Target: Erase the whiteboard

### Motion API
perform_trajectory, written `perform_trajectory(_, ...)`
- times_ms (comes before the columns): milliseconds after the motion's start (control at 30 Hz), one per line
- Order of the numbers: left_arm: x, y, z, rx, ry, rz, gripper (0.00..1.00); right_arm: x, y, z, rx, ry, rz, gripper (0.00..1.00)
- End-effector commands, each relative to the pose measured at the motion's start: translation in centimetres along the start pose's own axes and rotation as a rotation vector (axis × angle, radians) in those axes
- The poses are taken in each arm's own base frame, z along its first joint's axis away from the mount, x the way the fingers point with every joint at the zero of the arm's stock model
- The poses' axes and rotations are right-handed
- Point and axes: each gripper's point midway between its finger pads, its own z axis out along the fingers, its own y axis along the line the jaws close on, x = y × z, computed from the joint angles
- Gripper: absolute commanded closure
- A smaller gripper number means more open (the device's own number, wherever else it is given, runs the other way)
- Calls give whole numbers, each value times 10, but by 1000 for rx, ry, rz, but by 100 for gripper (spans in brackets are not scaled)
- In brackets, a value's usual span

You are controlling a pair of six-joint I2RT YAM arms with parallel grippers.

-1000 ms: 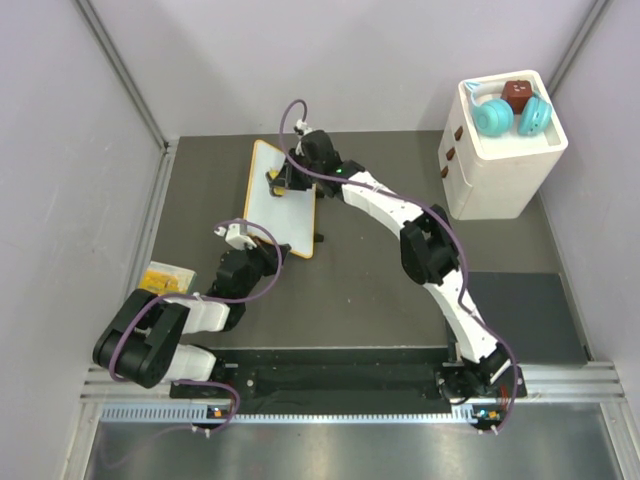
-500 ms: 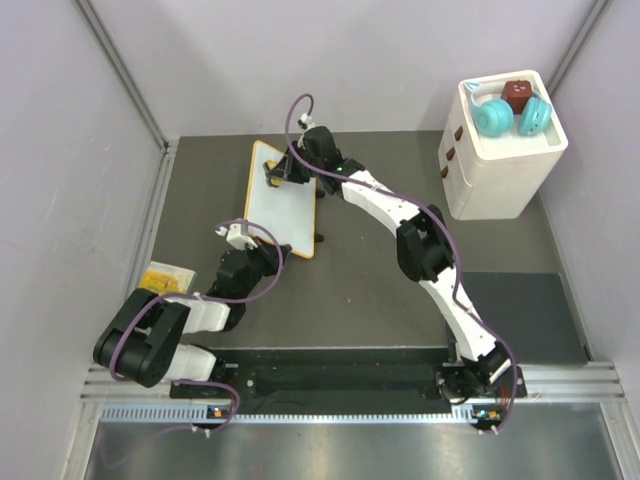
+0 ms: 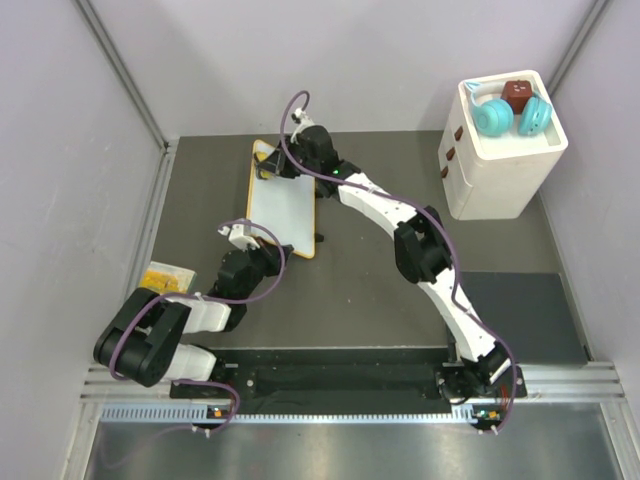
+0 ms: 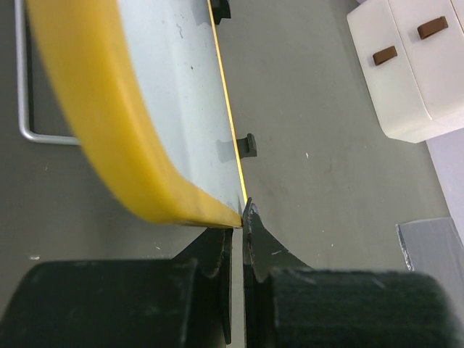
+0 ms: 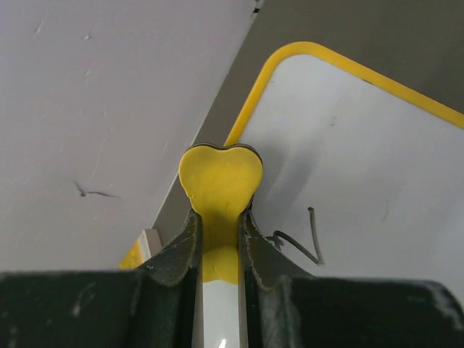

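Note:
The whiteboard [image 3: 283,205] stands tilted on the dark table, a white panel in a thin yellow frame. My left gripper [image 3: 287,251] is shut on its near corner; in the left wrist view the jaws [image 4: 241,217] pinch the frame edge of the whiteboard [image 4: 181,101]. My right gripper [image 3: 269,169] is over the board's far left corner, shut on a yellow bone-shaped piece [image 5: 220,177]. In the right wrist view that piece rests near the whiteboard's [image 5: 362,159] rounded corner. A black handwritten mark [image 5: 299,243] lies just right of the fingers.
A white drawer unit [image 3: 500,165] stands at the back right, with teal round objects [image 3: 510,115] and a brown cube on top. A yellow packet [image 3: 165,276] lies at the left wall. A dark mat [image 3: 525,315] covers the right side. Grey walls close in on three sides.
My right gripper has slid the yellow piece across the board toward its far left corner. The left gripper has kept its hold on the near corner.

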Motion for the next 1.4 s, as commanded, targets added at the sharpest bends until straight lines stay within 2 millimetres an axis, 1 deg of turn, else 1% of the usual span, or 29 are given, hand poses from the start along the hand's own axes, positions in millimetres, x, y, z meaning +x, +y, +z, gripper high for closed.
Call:
perform_trajectory(0,38,-2,-9,52,151,102,100,27,38,10,-155,29,13,100)
perform_trajectory(67,38,-1,-9,50,152,102,100,26,28,12,-117,18,16,100)
perform_trajectory(100,38,-2,-9,53,152,104,100,30,19,12,-94,27,24,100)
perform_trajectory(167,38,-2,-9,52,151,104,100,29,6,11,-69,26,43,100)
perform_trajectory(200,37,-3,-9,53,148,104,100,34,-5,11,-49,33,59,100)
perform_trajectory(233,37,-3,-9,52,148,104,100,34,-12,10,-36,34,64,100)
perform_trajectory(267,37,-3,-9,55,148,108,100,31,-23,9,-12,24,73,100)
perform_trajectory(300,37,-3,-9,54,147,108,100,36,-34,8,14,29,82,100)
perform_trajectory(333,37,-3,-9,55,148,106,100,36,-42,8,35,23,86,100)
perform_trajectory(367,37,-3,-9,54,146,107,100,32,-52,6,53,15,91,100)
perform_trajectory(500,38,-4,-10,57,149,110,100,39,-87,2,139,22,122,100)
perform_trajectory(600,37,-5,-10,59,145,111,100,41,-105,-2,185,26,143,100)
perform_trajectory(633,38,-4,-10,57,147,111,100,40,-106,-2,183,25,146,100)
perform_trajectory(733,37,-5,-10,58,144,113,100,40,-101,-2,157,31,136,100)
perform_trajectory(833,38,-4,-10,58,148,115,100,31,-82,-3,109,22,126,100)
perform_trajectory(867,38,-5,-10,60,148,115,100,29,-75,-3,95,16,121,100)
perform_trajectory(900,38,-5,-10,60,148,115,100,24,-64,-5,79,8,105,100)
perform_trajectory(933,39,-4,-10,58,148,115,100,25,-55,-4,64,9,98,100)
perform_trajectory(967,39,-5,-10,59,149,117,100,23,-46,-4,48,3,87,100)
perform_trajectory(1000,38,-5,-10,61,145,116,100,16,-34,-6,26,-11,76,100)
perform_trajectory(1033,38,-6,-10,62,146,117,100,19,-22,-5,5,-9,70,100)
perform_trajectory(1100,38,-6,-11,63,144,118,100,13,-3,-5,-30,-25,55,100)
perform_trajectory(1133,38,-6,-11,63,144,118,100,11,3,-4,-43,-29,52,100)
perform_trajectory(1167,39,-6,-11,64,145,118,100,9,15,-3,-66,-34,44,100)
perform_trajectory(1233,38,-6,-11,63,144,118,100,6,26,-3,-87,-42,42,100)
perform_trajectory(1267,39,-5,-11,61,145,118,100,4,36,-3,-104,-49,36,100)
perform_trajectory(1367,38,-6,-11,63,142,118,100,3,44,-3,-118,-48,24,100)
